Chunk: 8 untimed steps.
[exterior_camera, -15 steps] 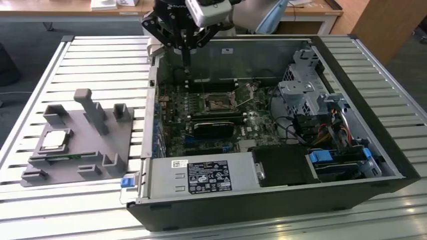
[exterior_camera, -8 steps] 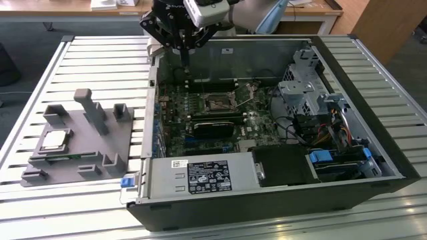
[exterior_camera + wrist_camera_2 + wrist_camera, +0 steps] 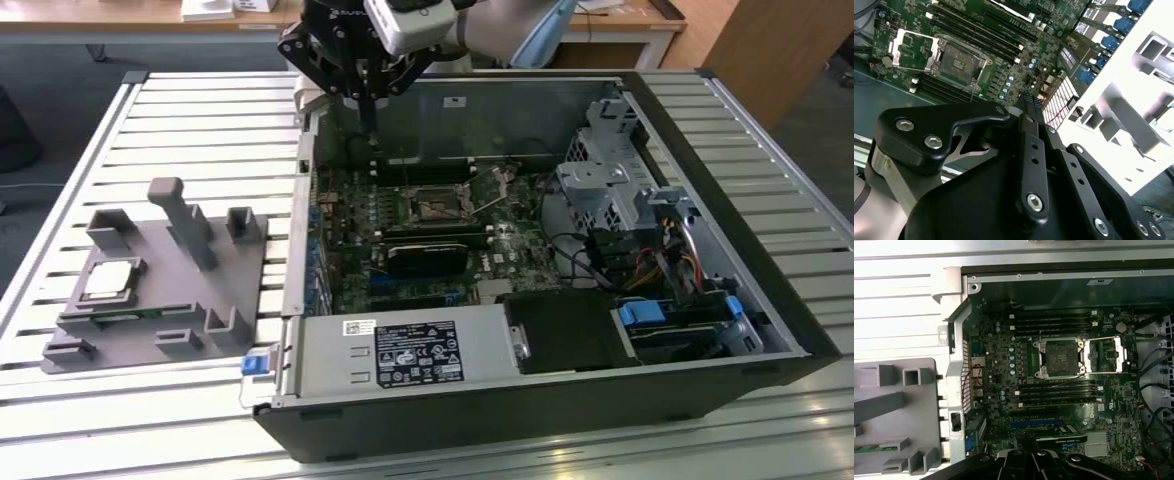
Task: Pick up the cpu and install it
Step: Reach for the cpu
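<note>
Silver cpu (image 3: 107, 282) lies well apart from the tool (image 3: 363, 105) — closed, empty.

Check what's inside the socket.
Nothing: socket is open, bare dark contact field, cover plate flipped aside. Cpu sits on the grey tray outside the case. Pin condition unreadable.

Socket (image 3: 437, 208) lies clear from above; case wall (image 3: 454, 105) and drive cage (image 3: 601, 185) stand nearby.
</note>
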Each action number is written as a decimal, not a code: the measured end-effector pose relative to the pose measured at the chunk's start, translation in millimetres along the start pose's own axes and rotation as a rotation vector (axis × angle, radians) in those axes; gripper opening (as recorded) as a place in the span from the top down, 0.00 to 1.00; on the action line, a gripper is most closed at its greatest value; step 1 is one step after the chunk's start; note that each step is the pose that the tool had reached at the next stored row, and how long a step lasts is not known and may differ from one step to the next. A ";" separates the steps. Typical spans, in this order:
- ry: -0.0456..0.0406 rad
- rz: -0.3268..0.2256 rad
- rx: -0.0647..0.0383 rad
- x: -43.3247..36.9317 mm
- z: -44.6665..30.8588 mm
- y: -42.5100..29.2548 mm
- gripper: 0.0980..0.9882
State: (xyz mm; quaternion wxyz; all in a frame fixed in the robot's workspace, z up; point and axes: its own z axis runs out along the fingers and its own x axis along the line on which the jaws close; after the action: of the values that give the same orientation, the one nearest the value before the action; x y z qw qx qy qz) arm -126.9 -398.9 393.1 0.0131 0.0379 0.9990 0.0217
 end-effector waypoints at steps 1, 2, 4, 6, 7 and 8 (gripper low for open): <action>0.0000 0.000 0.000 0.2 0.0 0.0 0.99; 0.0000 0.000 0.000 0.6 0.0 0.0 0.99; 0.0000 0.000 0.000 1.3 0.0 -0.1 0.99; 0.0000 0.000 0.000 2.3 0.0 -0.2 0.99; 0.0000 0.000 0.000 2.8 0.0 -0.2 0.99; 0.0001 0.000 0.000 3.5 -0.1 -0.3 0.99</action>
State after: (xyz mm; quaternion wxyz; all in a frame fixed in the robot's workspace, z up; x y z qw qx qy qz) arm -130.4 -399.0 393.1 0.0130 0.0378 0.9990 0.0217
